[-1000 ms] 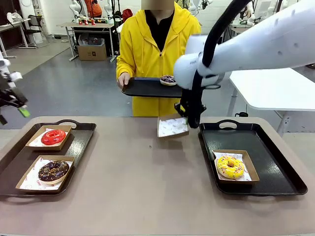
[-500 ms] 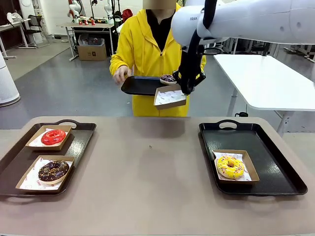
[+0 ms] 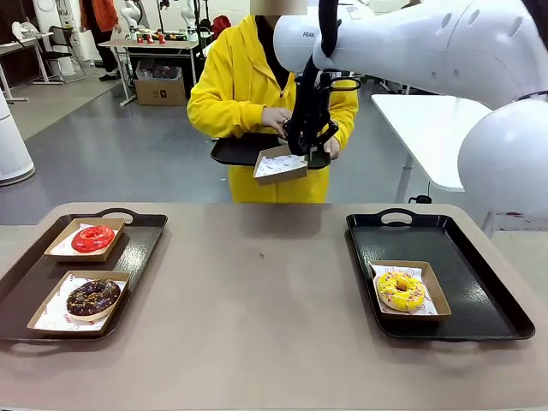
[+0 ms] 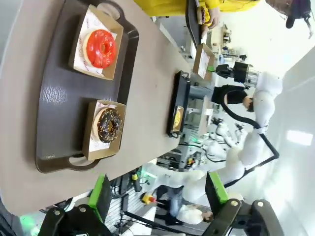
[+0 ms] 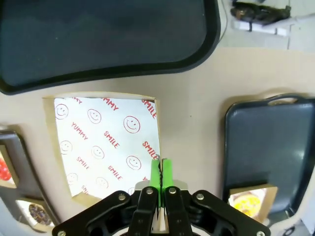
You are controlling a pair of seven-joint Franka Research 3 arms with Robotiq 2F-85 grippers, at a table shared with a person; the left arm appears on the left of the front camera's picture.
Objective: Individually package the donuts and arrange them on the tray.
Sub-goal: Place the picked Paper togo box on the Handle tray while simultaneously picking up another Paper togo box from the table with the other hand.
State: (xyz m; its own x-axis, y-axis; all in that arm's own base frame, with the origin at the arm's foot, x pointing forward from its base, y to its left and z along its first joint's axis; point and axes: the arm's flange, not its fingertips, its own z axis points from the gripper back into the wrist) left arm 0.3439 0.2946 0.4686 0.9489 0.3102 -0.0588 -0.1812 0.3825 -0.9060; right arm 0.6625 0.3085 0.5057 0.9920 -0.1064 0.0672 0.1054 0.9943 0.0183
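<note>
My right gripper (image 3: 302, 157) (image 5: 160, 172) is shut on the edge of an empty paper-lined cardboard box (image 3: 279, 164) (image 5: 106, 147). It holds the box in the air in front of the black tray (image 3: 240, 151) that the person carries. One of the person's hands (image 3: 276, 118) reaches onto that tray just behind the gripper. The red donut (image 3: 92, 238) (image 4: 100, 48) and the chocolate donut (image 3: 92, 297) (image 4: 109, 125) lie in boxes on the left tray (image 3: 141, 240). The yellow donut (image 3: 401, 290) lies boxed on the right tray (image 3: 479, 295). High beside the left tray, my left gripper (image 4: 157, 194) stands open.
The brown table (image 3: 257, 308) is bare between the two trays. A white table (image 3: 462, 141) stands at the back right. The right arm's white links (image 3: 428, 43) span the upper right of the front view.
My right gripper has carried the empty box up and leftward, from beside the right tray to the person's tray. The person's hand has moved onto that tray.
</note>
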